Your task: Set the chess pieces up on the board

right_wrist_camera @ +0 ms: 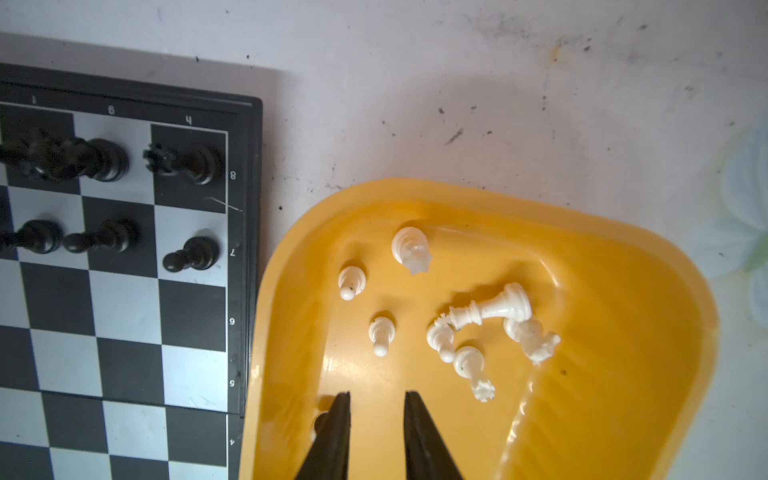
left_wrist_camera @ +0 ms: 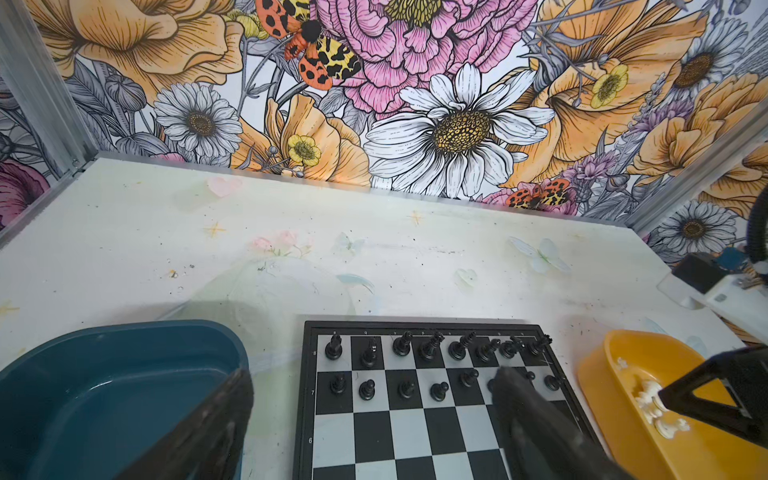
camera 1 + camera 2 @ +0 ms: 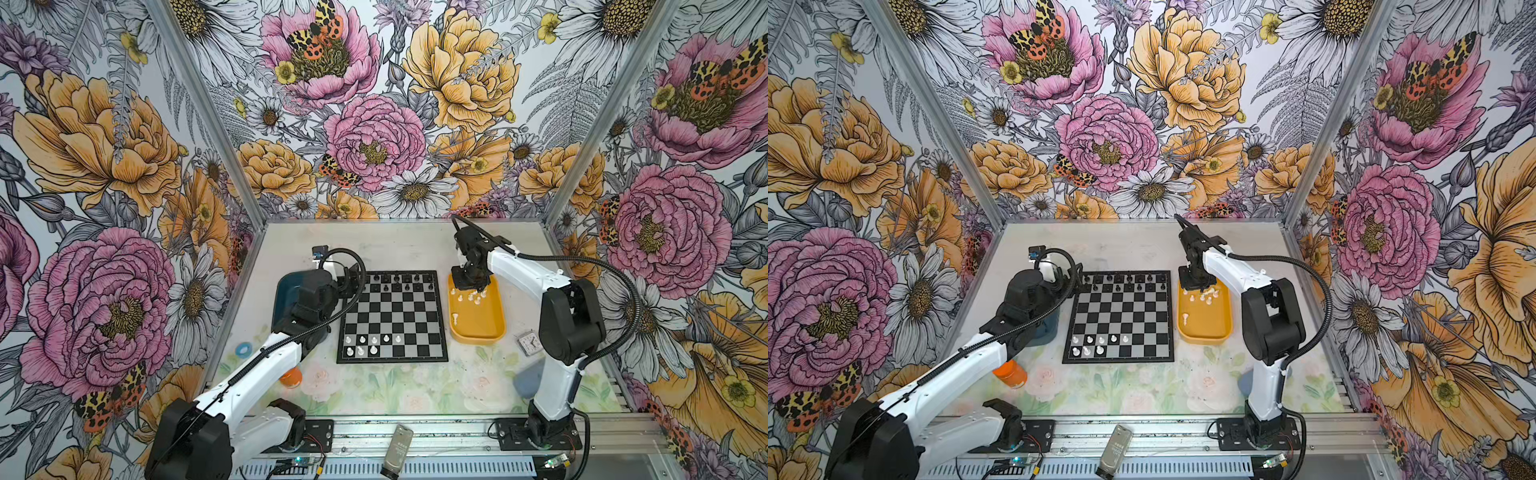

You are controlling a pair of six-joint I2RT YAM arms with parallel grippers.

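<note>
The right gripper point(image 1: 377, 397), jaws slightly parted and empty, hangs over the yellow tray point(image 1: 623, 266) of white chess pieces point(image 1: 490, 309) beside the board point(image 1: 124, 332), while the left gripper point(image 2: 374, 374) gapes wide and empty at its far left corner.

Yellow tray point(image 1: 623, 291): glossy moulded plastic. White chess pieces point(image 1: 494, 309): smooth, shiny plastic. Board point(image 1: 124, 299): satin black and silver-grey squares. Desk point(image 1: 498, 83): matt, scuffed, speckled. Blue tray point(image 2: 104, 374): glossy plastic.

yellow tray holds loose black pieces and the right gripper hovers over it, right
Wrong colour: the pieces in the yellow tray are white, as the right wrist view shows. The right gripper does hover over it.
</note>
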